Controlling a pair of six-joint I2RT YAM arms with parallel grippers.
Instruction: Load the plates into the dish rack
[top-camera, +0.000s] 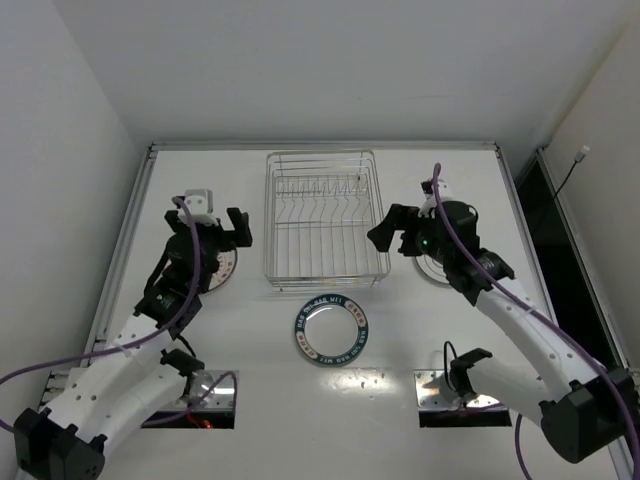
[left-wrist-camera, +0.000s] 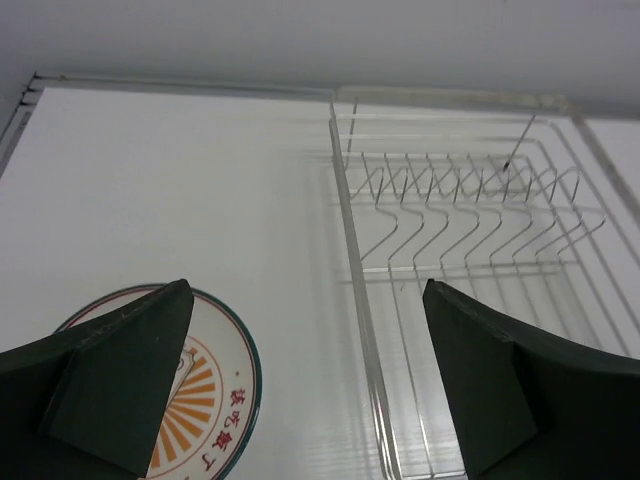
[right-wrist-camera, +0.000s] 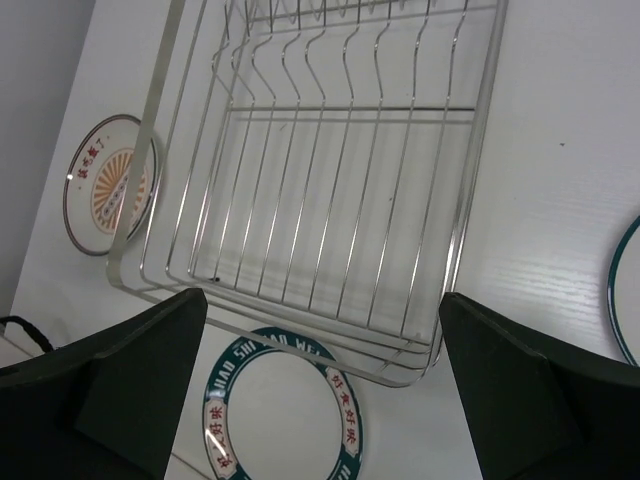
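The dish rack (top-camera: 272, 262) stands empty at the table's middle back, prongs across its far half. The teal lettered plate (top-camera: 331, 332) lies flat just in front of it. The orange-red patterned plate (top-camera: 218, 270) lies left of the rack, partly under my left gripper (top-camera: 237, 228), which hovers open and empty. The plain plate (top-camera: 430, 270) lies right of the rack, mostly hidden under my right gripper (top-camera: 386, 232), also open and empty. The left wrist view shows the gripper (left-wrist-camera: 306, 300), orange plate (left-wrist-camera: 215, 390) and rack (left-wrist-camera: 450, 200). The right wrist view shows the gripper (right-wrist-camera: 322, 300), teal plate (right-wrist-camera: 280, 410), rack (right-wrist-camera: 330, 170), orange plate (right-wrist-camera: 105, 185) and plain plate's edge (right-wrist-camera: 625, 300).
White walls close off the table at the back and left. A raised rail (top-camera: 130, 230) runs along the table's left edge and another along the right (top-camera: 520, 210). The arm bases and cables sit at the near edge.
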